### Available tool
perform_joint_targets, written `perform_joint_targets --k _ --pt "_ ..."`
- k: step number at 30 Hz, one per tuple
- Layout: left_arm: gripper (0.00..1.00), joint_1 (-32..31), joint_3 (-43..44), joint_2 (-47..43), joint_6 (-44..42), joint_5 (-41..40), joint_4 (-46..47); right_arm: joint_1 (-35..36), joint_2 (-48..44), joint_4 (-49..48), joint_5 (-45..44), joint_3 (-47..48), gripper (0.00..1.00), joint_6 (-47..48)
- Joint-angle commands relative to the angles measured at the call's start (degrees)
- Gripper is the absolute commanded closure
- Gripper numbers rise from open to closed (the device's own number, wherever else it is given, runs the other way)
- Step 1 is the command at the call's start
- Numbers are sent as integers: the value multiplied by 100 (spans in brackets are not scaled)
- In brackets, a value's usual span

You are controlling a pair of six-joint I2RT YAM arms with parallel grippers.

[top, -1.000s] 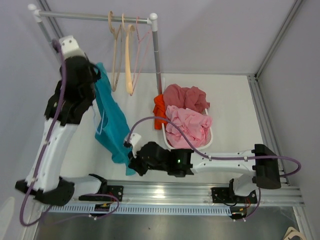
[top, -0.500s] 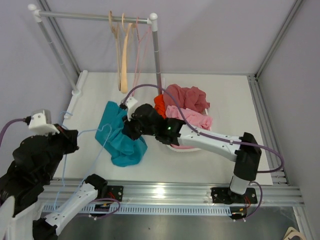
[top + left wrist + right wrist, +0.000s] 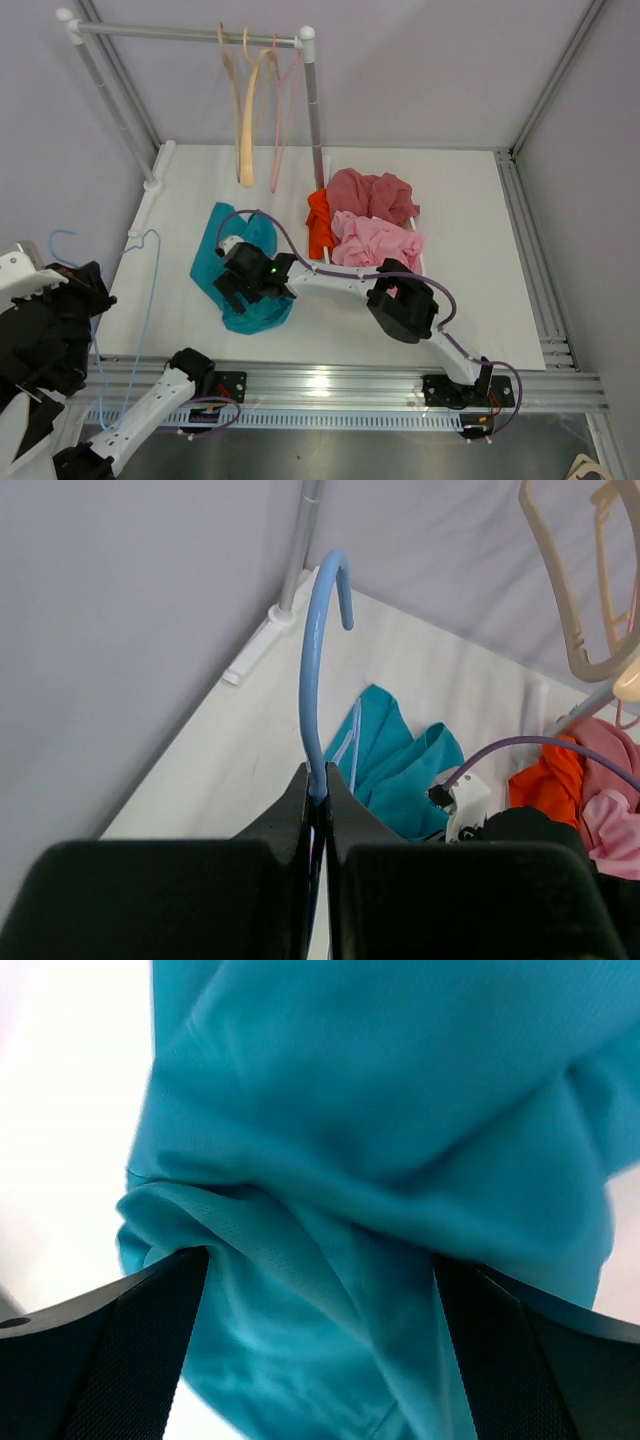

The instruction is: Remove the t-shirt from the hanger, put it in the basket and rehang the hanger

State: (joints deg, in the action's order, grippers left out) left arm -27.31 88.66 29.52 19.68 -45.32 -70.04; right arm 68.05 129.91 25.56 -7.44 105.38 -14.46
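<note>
**T-shirt.** The teal t-shirt point(image 3: 212, 252) lies crumpled on the white table point(image 3: 470, 230), left of centre in the top view. It is off the hanger. Bare table shows between its left edge and the hanger's wire.

**Right gripper.** The right gripper point(image 3: 232, 286) points down onto the lower part of the crumpled shirt. In the right wrist view its gripper point(image 3: 318, 1260) has the two black fingers point(image 3: 130, 1350) set wide apart at the lower corners of the frame. A raised fold of the t-shirt point(image 3: 380, 1110) fills the gap between them, and teal cloth covers most of that view. Whether the pads press on the fold cannot be told.

**Left gripper.** The left gripper point(image 3: 317, 780) is clamped together on the neck of the light blue hanger point(image 3: 312, 680), whose hook rises toward the upper centre of that frame. In the top view the left gripper point(image 3: 92, 292) sits at the left edge. The hanger point(image 3: 152, 280) extends from it, well left of the shirt. In the left wrist view the t-shirt point(image 3: 400, 770) appears beyond the fingers, right of centre.

**Surroundings.** A heap of red, pink and orange clothes point(image 3: 370, 195) lies just right of the shirt. A rack point(image 3: 190, 36) carrying beige hangers point(image 3: 243, 120) stands at the upper left.
</note>
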Motion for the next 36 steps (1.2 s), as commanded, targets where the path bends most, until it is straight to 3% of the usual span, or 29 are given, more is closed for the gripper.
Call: perform_joint_targets --k 1,5,11,12,13,14,15,18,19,21,22,25,29,31,33,36 --pt "99 -29 -147 -165 -491 -399 780 -99 611 370 -363 877 0 66" --pt "99 -37 -139 -78 -571 -399 852 -143 1210 669 -328 1511 1 92" --pt "99 -29 -314 -113 -694 -258 1142 -170 1555 1056 172 1241 1 5" --pt "99 -29 -306 -78 -703 -249 1150 -161 1390 1004 260 743 9 -13" --pt "99 -29 -306 -43 -703 -241 1159 -152 1258 925 600 442 29 -22" --pt "99 -37 -306 -25 -703 -223 1194 -143 1091 794 682 135 58 -74" --pt "99 -29 -341 -8 -703 -197 1212 -100 654 714 813 -208 100 -162" --pt "99 -29 -507 63 -738 -57 1440 32 -287 529 1008 -1649 100 -365" --pt "99 -29 -595 106 -755 -12 1510 137 -1030 598 964 -2105 100 -382" --pt "99 -37 -744 150 -808 189 1817 191 -1860 941 876 -2364 100 -435" --pt "99 -29 -832 177 -860 277 1932 130 -2708 1072 893 -2408 100 -452" --pt "99 -29 -912 326 -940 454 2293 -212 -4073 1591 894 -2015 100 -418" --pt "99 -29 -824 660 -1019 436 2574 -799 -4736 2784 -71 -557 100 -242" --pt "99 -20 -833 827 -1159 341 2889 -1274 -4817 3059 -380 305 100 -14" --pt "99 -11 -798 1081 -1317 287 3135 -2030 -4799 3157 -111 779 100 205" --pt "99 189 -841 1337 -1545 706 3803 -2514 -4520 3200 -20 940 100 338"
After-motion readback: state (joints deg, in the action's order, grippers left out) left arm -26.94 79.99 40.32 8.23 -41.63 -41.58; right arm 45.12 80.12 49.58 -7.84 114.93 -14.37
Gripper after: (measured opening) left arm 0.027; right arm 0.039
